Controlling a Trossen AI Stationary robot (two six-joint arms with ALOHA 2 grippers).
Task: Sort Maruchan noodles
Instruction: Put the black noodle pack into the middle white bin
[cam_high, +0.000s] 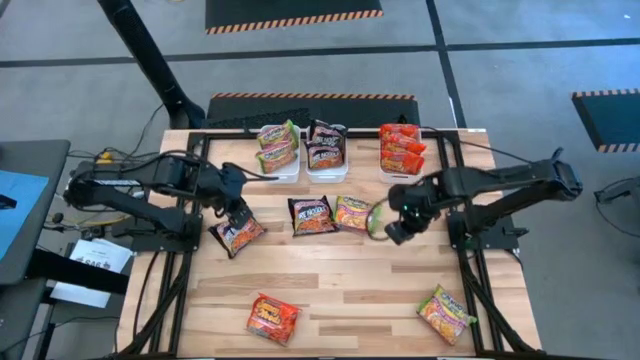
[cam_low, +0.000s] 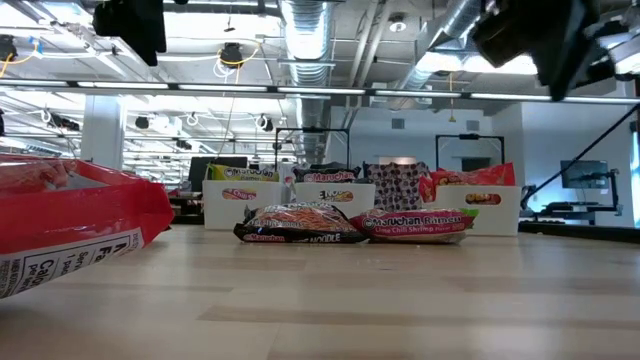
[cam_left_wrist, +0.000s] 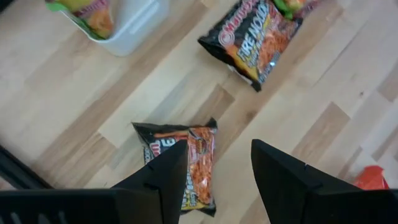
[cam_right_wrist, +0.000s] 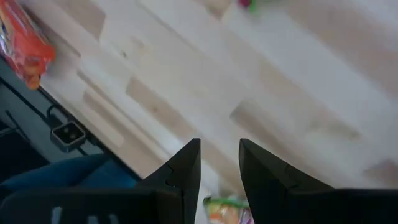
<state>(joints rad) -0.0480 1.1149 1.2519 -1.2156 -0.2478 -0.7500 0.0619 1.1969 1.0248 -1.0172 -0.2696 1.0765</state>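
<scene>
Three white trays stand along the far edge: one with green-yellow packets (cam_high: 278, 148), one with dark packets (cam_high: 326, 145), one with red packets (cam_high: 402, 148). Loose packets lie flat on the table. My left gripper (cam_left_wrist: 214, 168) is open above a dark packet (cam_left_wrist: 189, 163), which also shows in the high view (cam_high: 237, 235), and does not touch it. My right gripper (cam_right_wrist: 219, 160) is open by a narrow gap above bare wood, with nothing between its tips, beside a green-yellow packet (cam_high: 378, 218). That packet's edge (cam_right_wrist: 227, 210) shows low between the fingers.
A dark packet (cam_high: 312, 215) and a green-yellow one (cam_high: 353, 213) lie mid-table. A red packet (cam_high: 272, 317) and a green-yellow one (cam_high: 446, 313) lie near the near edge. Bare wood lies between them. Black frame rails run along the table's sides.
</scene>
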